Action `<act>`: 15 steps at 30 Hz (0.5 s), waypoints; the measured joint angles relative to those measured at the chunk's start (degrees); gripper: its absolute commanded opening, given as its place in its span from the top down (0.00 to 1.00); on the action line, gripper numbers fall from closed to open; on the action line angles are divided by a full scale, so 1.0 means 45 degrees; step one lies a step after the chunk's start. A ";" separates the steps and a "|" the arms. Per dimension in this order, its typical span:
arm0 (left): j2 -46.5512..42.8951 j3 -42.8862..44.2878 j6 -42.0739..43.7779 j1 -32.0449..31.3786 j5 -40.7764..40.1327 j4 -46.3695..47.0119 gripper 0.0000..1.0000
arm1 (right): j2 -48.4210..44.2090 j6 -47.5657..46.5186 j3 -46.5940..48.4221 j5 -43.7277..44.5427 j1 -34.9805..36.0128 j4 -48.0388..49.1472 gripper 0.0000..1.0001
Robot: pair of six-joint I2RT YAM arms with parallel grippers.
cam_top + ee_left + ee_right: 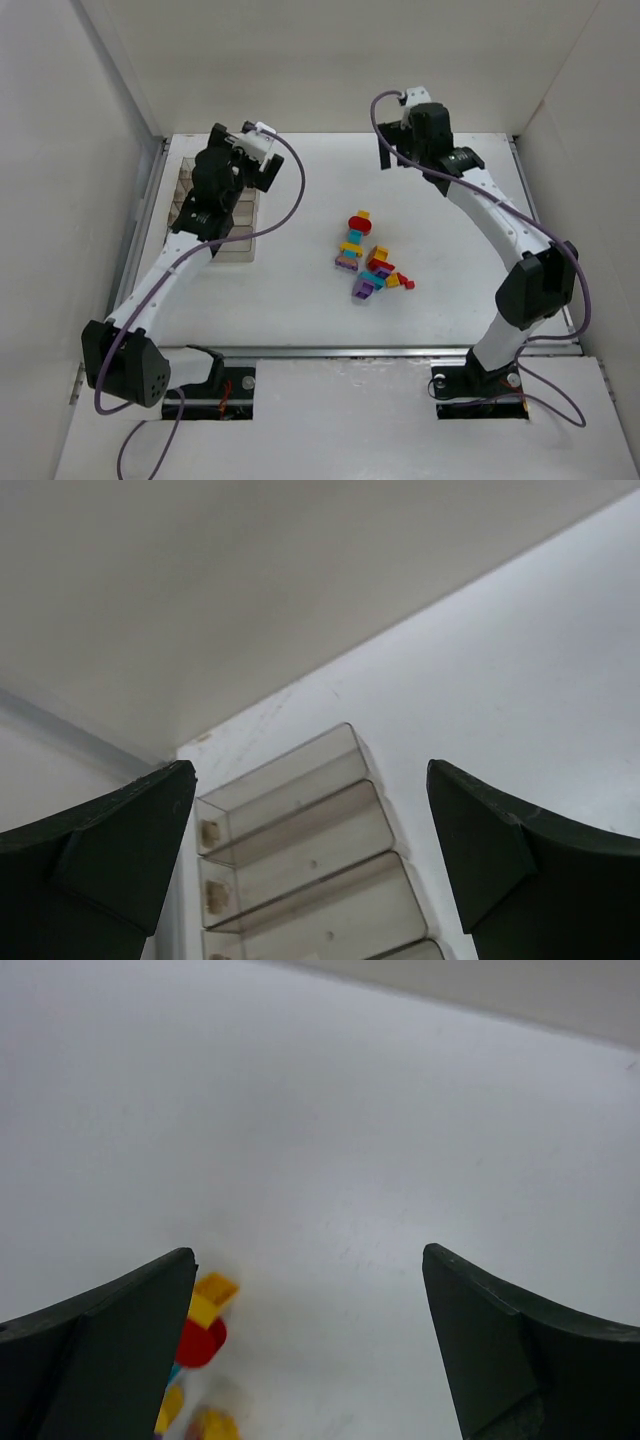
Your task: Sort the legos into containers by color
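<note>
A: Top cam?
B: Fixed, high, behind the near edge, looking steeply down. Whole desk in frame, arm bases at the bottom.
A: Left wrist?
B: High and close at the far-left corner, facing the wall. Its own fingers (100,865) sit in the lower corners. The organizer (300,830) is at bottom centre. Top cam sees the same organizer (245,228) by the left edge.
A: Right wrist?
B: Tilted down toward the far edge, mostly bare desk. It catches only the far end of the lego pile (200,1335). Top cam has the whole lego pile (370,262) mid-desk.
</note>
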 measured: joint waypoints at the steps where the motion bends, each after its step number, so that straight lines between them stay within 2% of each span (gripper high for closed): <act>1: 0.0063 0.0010 -0.0073 -0.0063 0.0175 -0.0228 0.00 | 0.0053 0.0296 -0.0248 -0.0393 -0.0029 -0.0534 0.00; 6: 0.0797 0.0029 -0.0423 -0.0729 0.1030 -0.1418 0.00 | 0.0058 0.1608 -0.1554 -0.1996 -0.0287 -0.2472 0.00; 9: 0.1093 0.0029 -0.0704 -0.1049 0.1350 -0.1812 0.00 | -0.0369 0.2395 -0.2846 -0.2365 -0.0607 -0.3293 0.06; 14: 0.1132 0.0015 -0.1190 -0.1122 0.1462 -0.1608 0.00 | -0.1865 0.4099 -0.4925 -0.2404 -0.1209 -0.4575 0.33; 15: 0.1127 -0.0029 -0.1297 -0.1117 0.1428 -0.1481 0.00 | -0.2074 0.4386 -0.5241 -0.2414 -0.1248 -0.4658 0.34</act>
